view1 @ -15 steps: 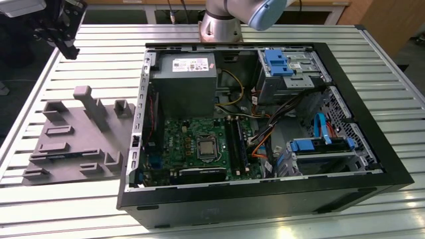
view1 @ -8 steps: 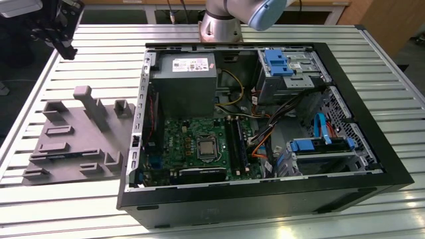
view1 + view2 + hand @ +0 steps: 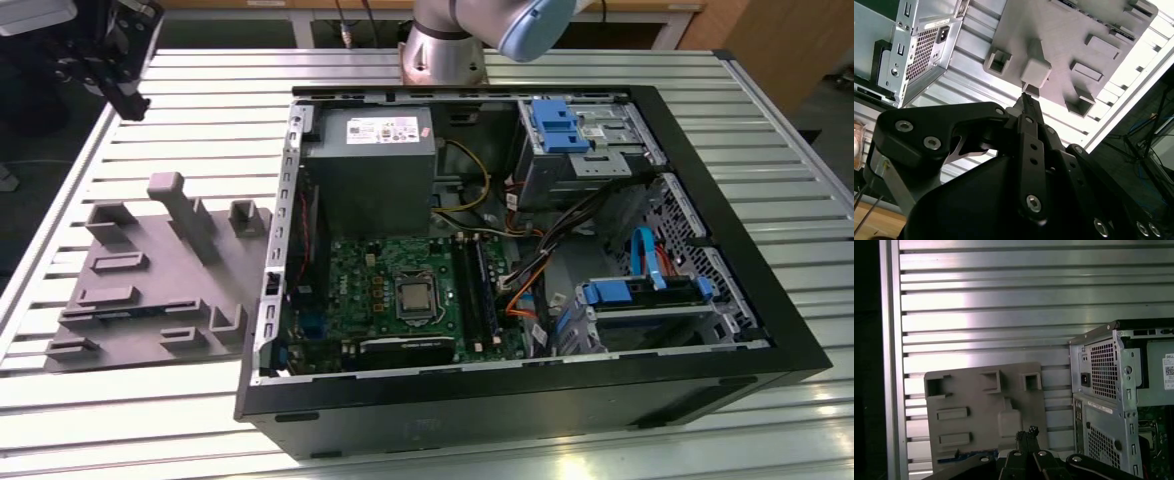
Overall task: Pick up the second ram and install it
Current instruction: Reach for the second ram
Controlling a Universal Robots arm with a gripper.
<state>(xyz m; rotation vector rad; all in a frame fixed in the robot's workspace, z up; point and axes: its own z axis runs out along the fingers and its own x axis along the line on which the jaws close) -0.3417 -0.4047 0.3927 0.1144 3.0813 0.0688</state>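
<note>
One by one, went through the views.

Exterior view: found the claw hanging high over the far left of the surface, above the far end of the grey block with its upright posts, and well apart from it. Placed the open computer case just right of that block, with the green board and its long black slots inside. Could not tell filled slots from empty ones here.

Second wrist view: looked along the claw towards the near side of the scene. Saw its fingertips closed to one narrow point, with nothing gripped, aimed at the tall post of the block and clear of it. Noted the rear wall of the case beside the block.

First wrist view: met the fingertips pressed tight against each other, empty, near the right-hand edge of the block. Made out a thin bluish strip lying in the near part of the block and took it, as a judgement only, for the second ram; too slim for counting chips. Judged its long axis to run left to right, in line with the slats of the surface. Placed it nearward and slightly left of the claw, and lower down. Reckoned the pick not yet made, with nothing carried towards the board.
</note>
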